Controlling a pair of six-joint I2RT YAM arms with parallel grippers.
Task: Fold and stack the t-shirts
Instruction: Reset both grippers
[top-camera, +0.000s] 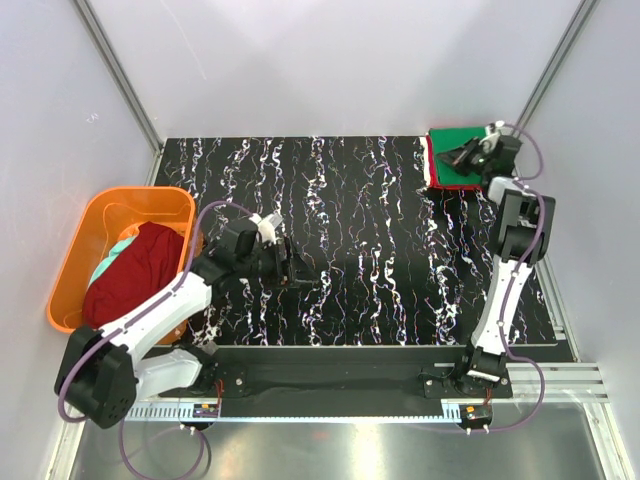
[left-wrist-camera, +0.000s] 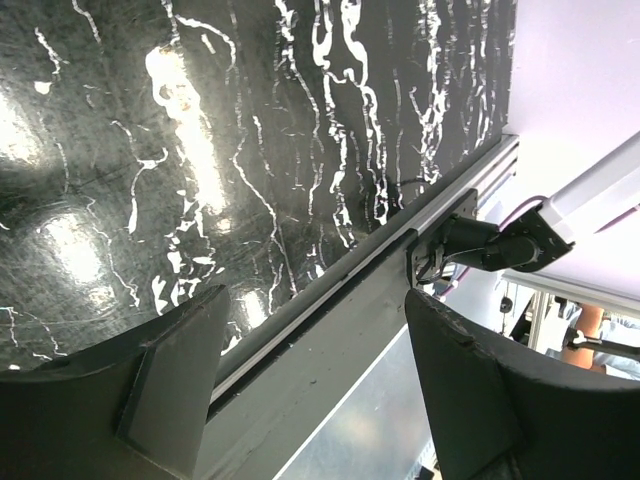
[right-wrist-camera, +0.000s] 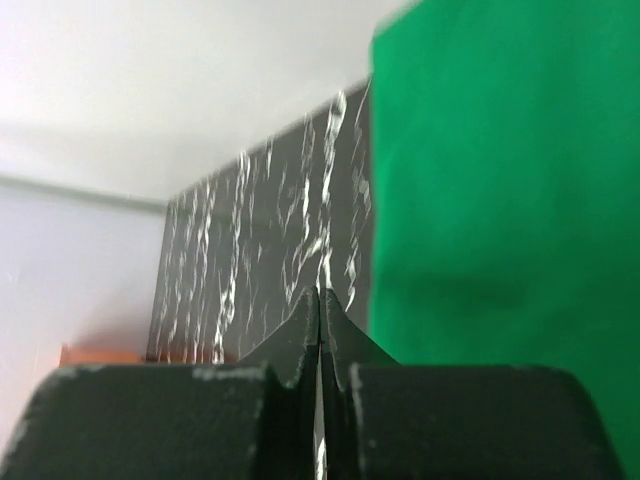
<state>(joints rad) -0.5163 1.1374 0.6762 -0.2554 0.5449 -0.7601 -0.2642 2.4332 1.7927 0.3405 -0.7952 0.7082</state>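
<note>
From above, a folded kelly-green cotton t-shirt (top-camera: 450, 177) lies at the upper right corner of the glossy black, white-veined table (top-camera: 370, 250), on top of a crimson red t-shirt (top-camera: 431, 160) of which only the left and bottom edges show. The right gripper (top-camera: 462, 157) sits over this stack. At the left of the frame, a crumpled dark maroon t-shirt (top-camera: 135, 275) and a pale teal garment (top-camera: 120, 250) fill the orange plastic basket (top-camera: 75, 260). The left gripper (top-camera: 285, 262) is over bare table near the centre. In the left wrist view, the left gripper (left-wrist-camera: 320, 380) has its matte black jaws spread wide with nothing between them, above the shiny tabletop (left-wrist-camera: 200, 150) and the grey metal edge rail (left-wrist-camera: 380, 270). In the right wrist view, the right gripper (right-wrist-camera: 320, 320) is pressed fully shut with no cloth visibly pinched. The smooth, flat green fabric (right-wrist-camera: 500, 200) fills the right side of the frame, and whether the tips touch it cannot be told. The likely risks are these: a closed tip dragging across the soft cotton could rumple or slide the neat stack. In the basket, the limp maroon cloth lies against the teal one, so a deep pinch could lift both together.
</note>
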